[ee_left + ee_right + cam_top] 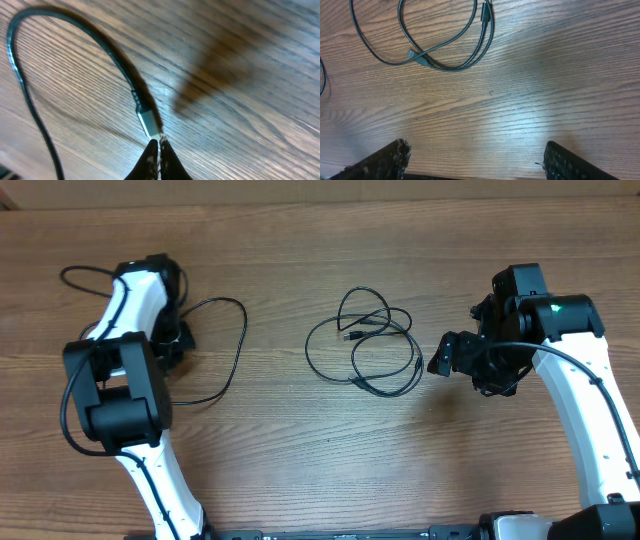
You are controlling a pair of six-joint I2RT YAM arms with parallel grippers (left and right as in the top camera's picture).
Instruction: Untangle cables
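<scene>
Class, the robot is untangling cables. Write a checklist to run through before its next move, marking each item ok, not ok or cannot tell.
1. Grip: left tool shut: ok.
2. Hold: plug truly pinched: cannot tell; its end only meets the tool's tip.
3. Clearance: left cable apart from the central tangle: ok.
4. Readiness: right tool open: ok.
5. Position: right tool over the central tangle: not ok; the tangle lies ahead of it, untouched.
6. Progress: the tangle's loops separated: not ok; they cross.
</scene>
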